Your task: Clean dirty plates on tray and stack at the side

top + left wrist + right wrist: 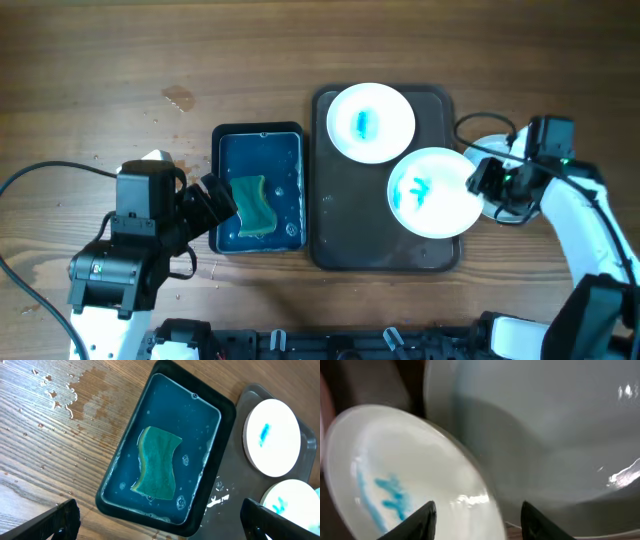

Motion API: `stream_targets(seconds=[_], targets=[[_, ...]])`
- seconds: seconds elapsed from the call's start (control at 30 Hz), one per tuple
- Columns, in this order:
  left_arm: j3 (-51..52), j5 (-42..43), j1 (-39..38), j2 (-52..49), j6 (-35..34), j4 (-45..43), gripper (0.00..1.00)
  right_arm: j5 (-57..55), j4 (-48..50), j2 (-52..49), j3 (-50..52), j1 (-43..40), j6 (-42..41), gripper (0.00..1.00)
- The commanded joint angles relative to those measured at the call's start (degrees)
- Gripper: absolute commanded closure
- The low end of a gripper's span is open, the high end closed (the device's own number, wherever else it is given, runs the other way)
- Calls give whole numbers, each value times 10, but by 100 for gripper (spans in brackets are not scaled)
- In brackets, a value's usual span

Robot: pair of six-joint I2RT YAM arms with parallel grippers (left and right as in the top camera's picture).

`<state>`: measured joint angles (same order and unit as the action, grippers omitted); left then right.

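White plate [432, 192], smeared blue, is sitting at the right edge of the tray [335, 250], and the right gripper [478, 182] is straddling its rim, jaws apart, seemingly to lift it. Left gripper [215, 200] is hovering, jaws wide, above the sponge [253, 205].

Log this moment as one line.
left gripper open above basin with sponge | right gripper open, straddling near plate rim | far plate untouched on tray

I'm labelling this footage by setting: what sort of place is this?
Probably a robot test bench staged for dishwashing, not a kitchen: wooden table, a tray with two blue-smeared plates, a water basin holding a sponge.
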<state>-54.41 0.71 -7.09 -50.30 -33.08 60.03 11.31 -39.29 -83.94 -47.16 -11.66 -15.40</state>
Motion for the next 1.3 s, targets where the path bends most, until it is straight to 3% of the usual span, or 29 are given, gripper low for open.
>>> stream_targets(seconds=[0.0,0.07,0.1,0.2,0.33,0.4,0.53,0.63,0.67,0.73,0.8,0.87,0.93,1.03,1.2,1.27], targets=[[-9,3,3,3,3,-2,0,-23,41,-10,39,2,-30,60],[-9,3,3,3,3,-2,0,-16,56,-10,57,2,-26,91],[-9,3,3,3,3,-2,0,-22,56,-9,57,2,-26,96],[-9,3,3,3,3,-2,0,-8,19,24,32,2,-25,96],[-9,3,3,3,3,-2,0,45,-120,125,-15,6,22,96],[-9,3,3,3,3,-2,0,55,-150,158,-4,55,17,96],[-9,3,3,3,3,-3,0,25,-64,138,64,212,-42,96],[-9,8,3,3,-6,-25,0,-95,7,86,97,273,-133,96],[-9,24,3,3,-6,-27,0,-97,22,77,97,273,-128,94],[-9,73,-1,-6,-5,-24,0,-98,17,80,69,266,-93,75],[-9,75,-19,-35,-3,-19,0,-98,-31,107,14,266,-51,70],[-7,78,-47,-86,-3,-19,14,-82,-96,159,-46,266,-20,70],[-7,54,-75,-146,-3,-28,23,-35,-107,202,-59,266,-7,69],[-7,-8,-119,-273,-38,-34,46,12,-110,250,-59,266,-17,67],[-7,0,-120,-484,-80,-102,66,28,-122,251,-58,266,-43,66],[-7,24,-120,-537,-79,-125,96,28,-126,245,-58,266,-43,67]])
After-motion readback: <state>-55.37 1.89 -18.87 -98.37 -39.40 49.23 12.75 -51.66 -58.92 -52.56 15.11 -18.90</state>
